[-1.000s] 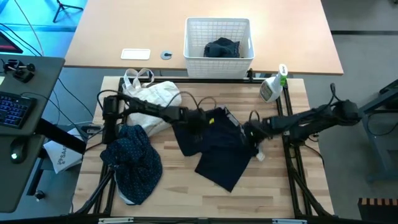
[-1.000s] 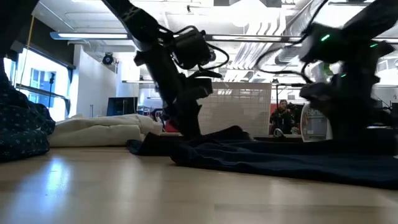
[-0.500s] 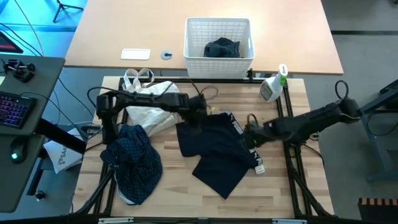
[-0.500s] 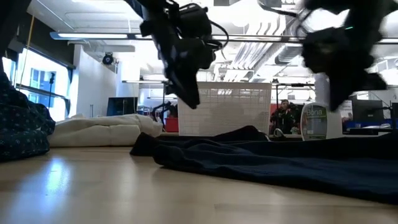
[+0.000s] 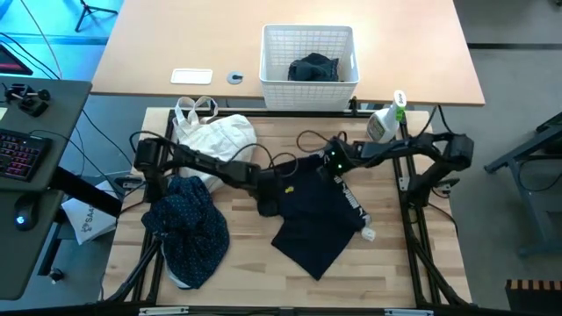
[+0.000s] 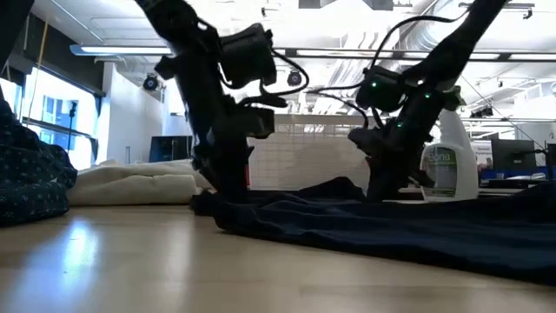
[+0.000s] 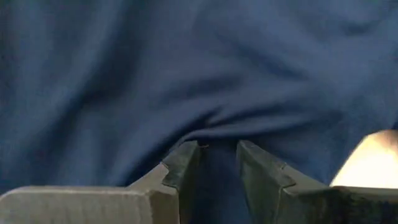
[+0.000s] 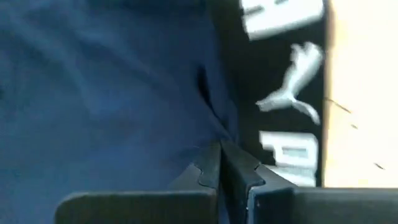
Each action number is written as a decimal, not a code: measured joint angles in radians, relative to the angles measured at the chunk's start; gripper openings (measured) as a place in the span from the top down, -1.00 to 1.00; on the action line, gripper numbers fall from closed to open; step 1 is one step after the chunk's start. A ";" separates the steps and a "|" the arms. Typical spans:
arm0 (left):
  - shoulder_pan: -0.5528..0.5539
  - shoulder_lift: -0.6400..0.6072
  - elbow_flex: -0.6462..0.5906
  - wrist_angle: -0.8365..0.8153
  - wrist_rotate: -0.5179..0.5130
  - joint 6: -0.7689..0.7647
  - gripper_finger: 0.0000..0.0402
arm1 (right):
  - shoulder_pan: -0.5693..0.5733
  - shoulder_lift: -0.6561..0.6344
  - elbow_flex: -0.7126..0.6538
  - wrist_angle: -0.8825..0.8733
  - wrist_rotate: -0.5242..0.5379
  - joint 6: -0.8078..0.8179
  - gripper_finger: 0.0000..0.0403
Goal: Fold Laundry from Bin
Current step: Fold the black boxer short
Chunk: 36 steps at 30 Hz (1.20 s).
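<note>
This is a robotics lab set inside an open-plan office. Two dark arms are mounted on a black metal frame [image 5: 413, 219] around a wooden worktable [image 5: 395, 272]. Beyond the table's far edge stands a long tan desk [image 5: 158, 53]. At the left edge of the high view sits a workstation with a backlit keyboard [image 5: 22, 154] and mouse [image 5: 24, 211]. The low view shows exposed ceiling ducts [image 6: 434, 30], strip lighting [image 6: 113, 50] and monitors [image 6: 169, 148] (typical of an industrial office floor).
</note>
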<state>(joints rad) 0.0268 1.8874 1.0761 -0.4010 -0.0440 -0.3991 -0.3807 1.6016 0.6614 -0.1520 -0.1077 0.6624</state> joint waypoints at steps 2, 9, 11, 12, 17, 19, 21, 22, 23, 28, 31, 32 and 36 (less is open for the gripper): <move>0.035 0.000 -0.007 0.015 -0.029 0.114 0.50 | -0.012 -0.012 0.002 -0.082 0.070 0.097 1.00; 0.177 0.010 0.058 0.055 -0.085 0.579 0.50 | 0.145 -0.183 -0.012 -0.451 0.247 0.338 1.00; 0.208 0.009 0.091 0.035 -0.088 0.624 0.50 | 0.194 -0.235 -0.010 -0.484 0.282 0.402 1.00; 0.220 0.008 0.110 0.002 -0.087 0.633 0.50 | 0.212 -0.255 -0.007 -0.503 0.294 0.425 1.00; 0.236 0.004 0.210 -0.182 -0.046 0.612 0.50 | 0.215 -0.304 -0.008 -0.513 0.294 0.361 1.00; 0.220 0.004 0.244 -0.256 0.046 0.578 0.50 | 0.180 -0.290 -0.008 -0.514 0.282 0.301 1.00; 0.189 0.004 0.264 -0.292 0.170 0.539 0.50 | 0.135 -0.255 -0.008 -0.504 0.273 0.232 1.00; 0.169 0.003 0.267 -0.300 0.233 0.525 0.50 | 0.109 -0.233 -0.008 -0.495 0.273 0.192 1.00; 0.143 0.003 0.268 -0.305 0.292 0.508 0.50 | 0.085 -0.208 -0.008 -0.478 0.272 0.147 1.00; -0.014 -0.005 0.266 -0.305 0.424 0.410 0.50 | -0.055 -0.099 0.004 -0.312 0.290 -0.107 1.00; -0.104 -0.004 0.265 -0.266 0.406 0.323 0.50 | -0.110 -0.092 0.041 -0.329 0.315 -0.169 1.00; -0.128 -0.004 0.261 -0.228 0.379 0.289 0.50 | -0.119 -0.105 0.060 -0.344 0.316 -0.187 1.00; -0.187 0.001 0.207 -0.033 0.268 0.147 0.50 | -0.103 -0.201 0.144 -0.395 0.230 -0.220 1.00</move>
<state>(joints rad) -0.1605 1.8879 1.2836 -0.4335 0.2237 -0.2521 -0.4839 1.4003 0.8055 -0.5469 0.1225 0.4428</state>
